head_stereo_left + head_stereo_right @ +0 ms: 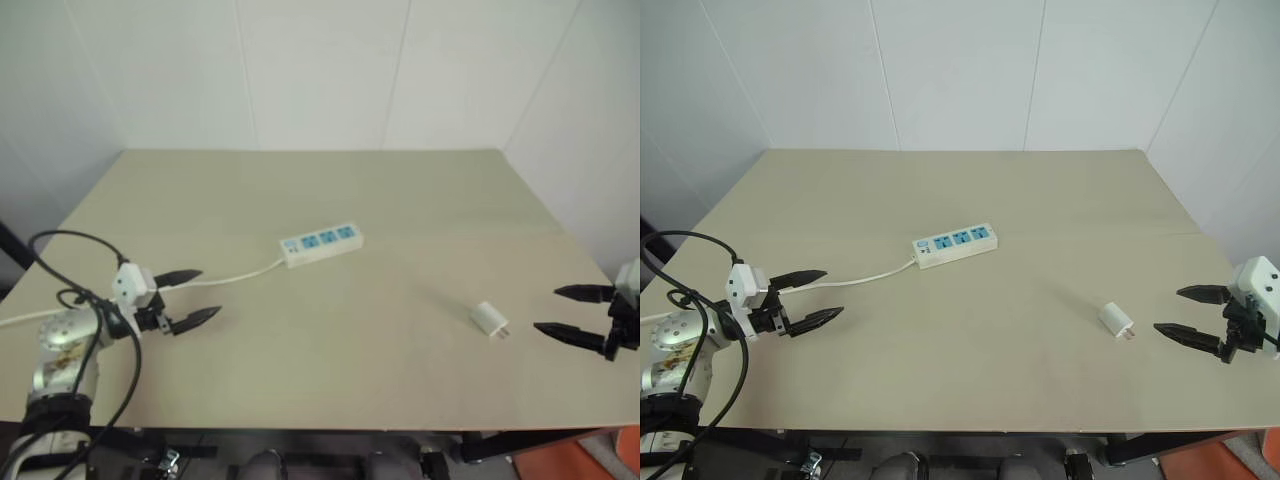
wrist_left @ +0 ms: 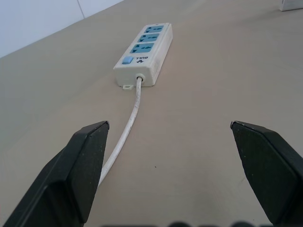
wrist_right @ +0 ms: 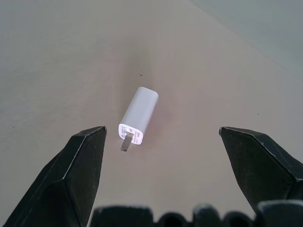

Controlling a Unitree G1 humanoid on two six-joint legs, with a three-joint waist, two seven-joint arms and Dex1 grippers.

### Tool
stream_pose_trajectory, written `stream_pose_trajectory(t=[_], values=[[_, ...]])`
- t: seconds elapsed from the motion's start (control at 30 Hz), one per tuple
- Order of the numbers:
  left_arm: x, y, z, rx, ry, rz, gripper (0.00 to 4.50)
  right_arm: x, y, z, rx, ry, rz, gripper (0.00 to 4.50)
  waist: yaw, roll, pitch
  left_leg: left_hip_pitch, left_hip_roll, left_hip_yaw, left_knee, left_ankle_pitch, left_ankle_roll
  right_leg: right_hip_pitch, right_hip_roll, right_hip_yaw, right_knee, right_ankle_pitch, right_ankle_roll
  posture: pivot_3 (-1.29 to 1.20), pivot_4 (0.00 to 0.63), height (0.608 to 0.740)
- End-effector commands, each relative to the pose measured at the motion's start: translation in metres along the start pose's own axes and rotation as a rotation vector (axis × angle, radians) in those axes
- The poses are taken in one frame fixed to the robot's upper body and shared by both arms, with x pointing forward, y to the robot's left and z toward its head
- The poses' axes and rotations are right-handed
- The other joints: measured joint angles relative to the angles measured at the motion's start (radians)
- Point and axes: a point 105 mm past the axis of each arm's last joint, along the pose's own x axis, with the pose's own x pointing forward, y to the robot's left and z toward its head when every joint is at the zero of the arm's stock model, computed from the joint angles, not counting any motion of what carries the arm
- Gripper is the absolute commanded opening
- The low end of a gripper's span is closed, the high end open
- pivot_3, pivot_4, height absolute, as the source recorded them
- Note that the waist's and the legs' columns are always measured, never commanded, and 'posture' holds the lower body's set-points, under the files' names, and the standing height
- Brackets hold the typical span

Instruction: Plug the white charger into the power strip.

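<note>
While the white charger (image 1: 1116, 319) lies on its side on the table (image 1: 1040, 190), unheld and well apart from the power strip (image 1: 955, 244), the task looks barely begun. The right gripper (image 1: 1185, 313) hovers near the charger, jaws spread and empty; the left gripper (image 1: 810, 297), equally wide and empty, faces the strip's cord (image 1: 875, 273). Grasping, carrying and plugging in all remain.

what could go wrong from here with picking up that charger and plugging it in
1. The white charger lies flat on the table with its prongs toward the open right hand; a pinch may grip it at an angle that is awkward for insertion.
2. The power strip lies loose, away from the open left hand; pushing the plug in could slide it.
3. Small and smooth, the charger may skid when the fingers close.
</note>
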Motion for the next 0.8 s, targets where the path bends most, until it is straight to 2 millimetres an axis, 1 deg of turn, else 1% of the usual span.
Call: stream_pose_trajectory(t=[0.03,0.2,0.37,0.47,0.53,0.6,0.67,0.8], values=[[-0.003,0.005,0.010,0.043,-0.016,0.017,4.48,-0.004,-0.002,0.008,-0.034,-0.013,-0.007,4.50,0.000,0.000,0.000,0.000,0.000,0.000,0.000,0.000,0.000,0.000,0.000,0.000,0.000,0.000,0.000,0.00,0.150,0.740],[-0.003,0.006,0.011,0.045,-0.021,0.022,4.48,-0.003,-0.001,0.008,-0.035,-0.011,-0.003,4.50,0.000,0.000,0.000,0.000,0.000,0.000,0.000,0.000,0.000,0.000,0.000,0.000,0.000,0.000,0.000,0.00,0.150,0.740],[0.003,0.016,0.015,0.071,-0.042,0.076,4.48,-0.002,0.001,0.009,-0.035,-0.017,0.007,4.50,0.001,0.000,0.000,0.000,0.000,0.000,0.000,0.000,0.000,0.000,0.000,0.000,0.000,0.000,0.000,0.00,0.150,0.740],[0.010,0.024,0.014,0.094,-0.026,0.109,4.48,0.001,0.003,0.014,-0.046,-0.038,0.010,4.50,0.002,0.000,0.000,0.000,0.000,0.000,0.000,0.000,0.000,0.000,0.000,0.000,0.000,0.000,0.000,0.00,0.150,0.740],[0.021,0.031,0.008,0.105,-0.003,0.136,4.48,0.005,0.006,0.020,-0.066,-0.060,0.011,4.50,0.005,0.000,0.000,0.000,0.000,0.000,0.000,0.000,0.000,0.000,0.000,0.000,0.000,-0.001,0.002,0.00,0.150,0.740],[0.036,0.036,0.002,0.100,0.012,0.144,4.48,0.013,0.010,0.029,-0.088,-0.088,0.017,4.50,0.007,0.000,0.000,0.000,0.000,0.000,0.001,0.000,0.000,0.000,0.000,0.000,0.000,-0.001,0.003,0.00,0.150,0.740],[0.053,0.038,0.001,0.074,-0.003,0.128,4.48,0.021,0.018,0.040,-0.103,-0.122,0.043,4.50,0.007,-0.001,0.000,-0.001,0.000,0.000,0.001,0.000,0.000,0.000,0.000,0.000,0.000,-0.001,0.004,0.00,0.150,0.740],[0.079,0.038,0.001,0.029,-0.007,0.090,4.48,0.035,0.035,0.058,-0.143,-0.161,0.093,4.50,0.003,-0.001,0.001,-0.005,-0.001,0.000,0.001,0.000,0.000,-0.002,0.000,0.000,-0.002,0.000,0.005,0.00,0.150,0.740]])
